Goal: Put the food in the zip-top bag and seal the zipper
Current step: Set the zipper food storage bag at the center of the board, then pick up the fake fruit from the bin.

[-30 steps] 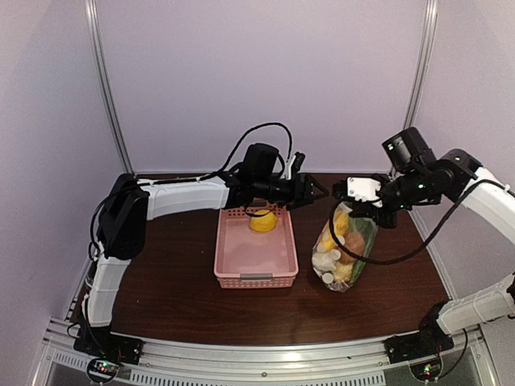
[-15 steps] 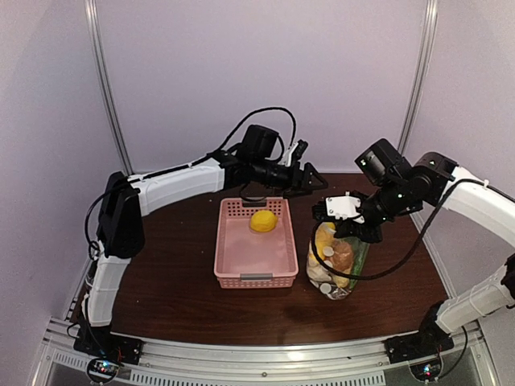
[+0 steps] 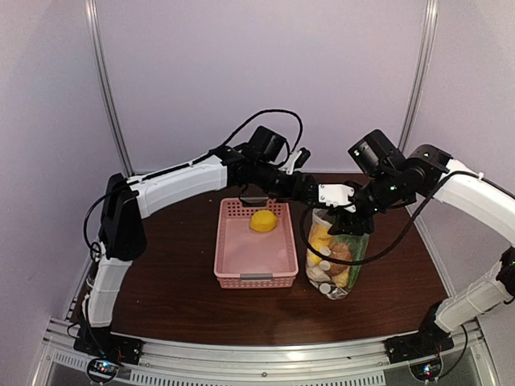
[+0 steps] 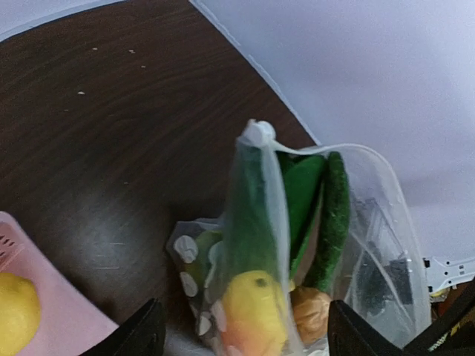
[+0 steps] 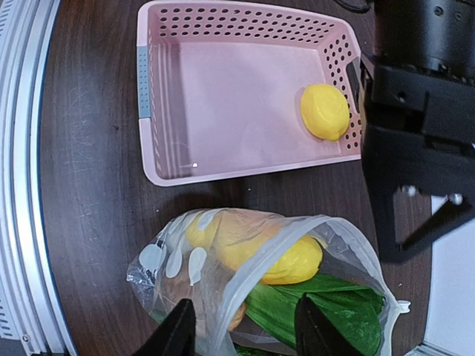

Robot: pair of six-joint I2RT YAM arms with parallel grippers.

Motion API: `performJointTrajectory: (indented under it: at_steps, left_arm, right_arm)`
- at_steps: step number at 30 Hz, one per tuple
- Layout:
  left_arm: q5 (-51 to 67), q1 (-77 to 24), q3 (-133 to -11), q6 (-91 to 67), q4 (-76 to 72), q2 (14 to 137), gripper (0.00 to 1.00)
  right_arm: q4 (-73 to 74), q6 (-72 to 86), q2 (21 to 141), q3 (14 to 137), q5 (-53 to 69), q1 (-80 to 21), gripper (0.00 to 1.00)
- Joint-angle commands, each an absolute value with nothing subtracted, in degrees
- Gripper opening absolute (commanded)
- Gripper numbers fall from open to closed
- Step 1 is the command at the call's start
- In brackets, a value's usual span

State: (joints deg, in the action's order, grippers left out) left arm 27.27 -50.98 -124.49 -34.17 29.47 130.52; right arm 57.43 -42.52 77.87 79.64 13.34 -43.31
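Standing upright on the dark table, the zip-top bag sat just beside the right long side of the pink basket, close to it but not clearly touching. Its mouth gaped open at the top, and the zipper along that rim was unsealed. Inside the bag were a yellow lemon, a green leafy vegetable, a long green cucumber standing on end and a brown round one low down. One more lemon lay alone in the basket, against its far wall near the far right corner. The left gripper hovered beyond that same corner, off the basket's right side, jaws spread wide with the bag's upper edge ahead of the gap. The right gripper hung over the bag on the side away from the basket, its jaws also apart, and the bag's near wall rose between them without being visibly pinched.
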Motion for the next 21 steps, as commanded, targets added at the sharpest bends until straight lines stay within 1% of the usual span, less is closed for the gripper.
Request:
performJointTrajectory:
  at_steps: [1,2,6,7,10,13,21]
  left_arm:
    - [16.56,-45.57,-121.89,-29.12,33.04,125.28,0.76]
    - [15.66,-44.79,-120.02,-28.44,33.07,124.63,0.76]
    - [10.95,-42.97,-116.46,-25.5,34.51,124.2,0.76]
    - [9.28,-42.83,-116.2,-24.71,35.24,124.58,0.77]
    - [5.06,-42.8,-116.28,-21.95,38.17,126.06,0.78]
    - [3.92,-42.76,-117.0,-20.12,40.56,128.15,0.79]
    - [2.96,-42.76,-119.43,-18.9,42.33,133.26,0.8]
  right_arm:
    - [57.02,-37.91,73.59,82.44,11.42,-41.34,0.52]
    - [56.79,-36.63,72.97,83.62,12.33,-39.18,0.54]
    - [54.2,-29.39,72.96,87.32,17.51,-29.96,0.67]
    - [53.01,-27.09,73.32,87.54,17.43,-28.0,0.68]
    - [51.65,-21.73,75.48,87.77,14.98,-24.36,0.68]
    - [52.43,-17.47,78.09,87.99,10.43,-22.8,0.68]
    - [55.15,-14.16,82.11,86.75,6.48,-20.75,0.69]
